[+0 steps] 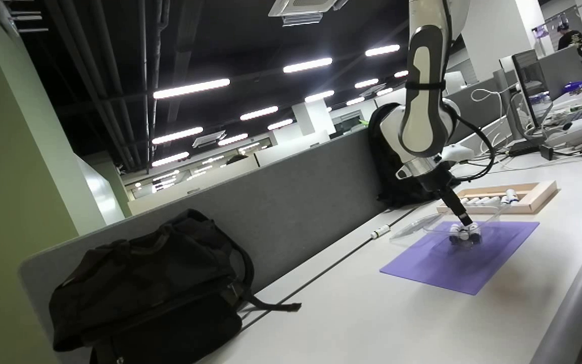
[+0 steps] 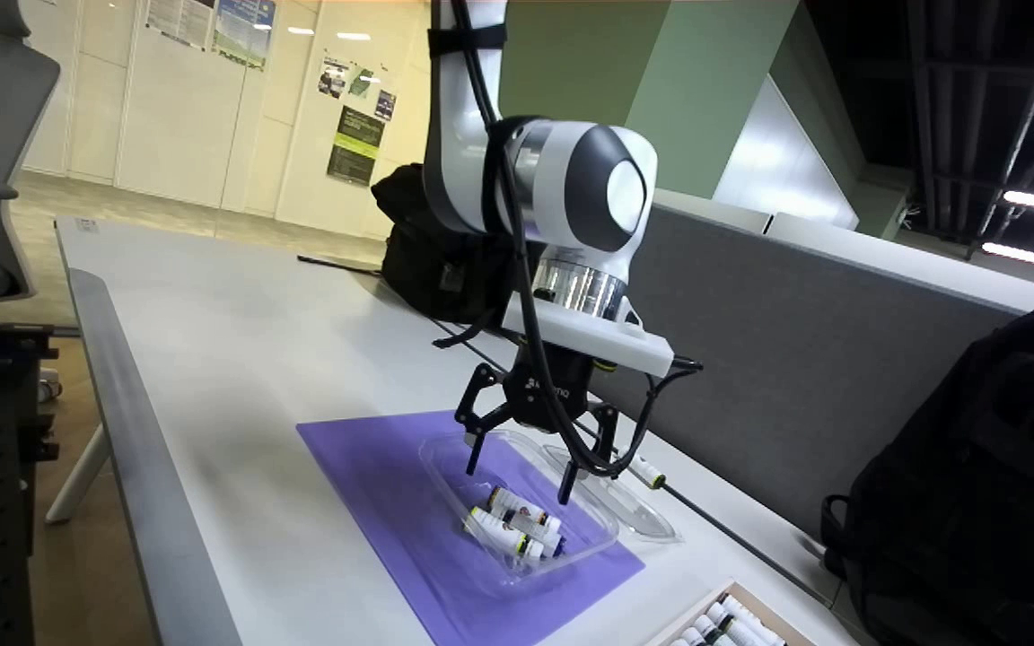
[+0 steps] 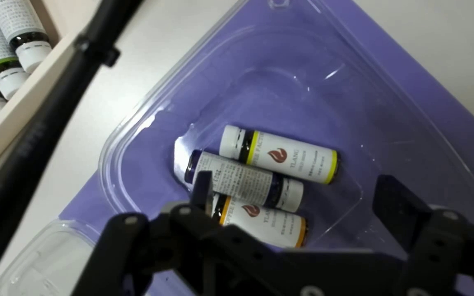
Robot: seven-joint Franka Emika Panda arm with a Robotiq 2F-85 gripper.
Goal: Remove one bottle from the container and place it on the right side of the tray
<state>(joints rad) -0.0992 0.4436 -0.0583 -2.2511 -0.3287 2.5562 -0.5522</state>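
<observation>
The container is a clear plastic box [image 2: 611, 529] on the purple mat; its bare floor shows in the wrist view [image 3: 278, 94]. Three bottles lie in it side by side: a yellow-banded bottle [image 3: 292, 158], a dark-glass bottle [image 3: 235, 181] in the middle and an orange-banded bottle [image 3: 266, 224]. The tray is light wood [image 1: 541, 197] and holds several white-labelled bottles; its edge also shows in the wrist view [image 3: 23, 102]. My gripper [image 2: 519, 485] is open and empty above the container. In the wrist view, its left finger covers part of the orange-banded bottle.
A clear lid [image 2: 638, 513] lies beside the purple mat [image 1: 417, 268]. A single bottle [image 1: 380, 232] lies near the grey partition [image 1: 311, 202]. Black backpacks [image 1: 154, 288] stand along the partition. A black cable [image 3: 43, 123] crosses the wrist view.
</observation>
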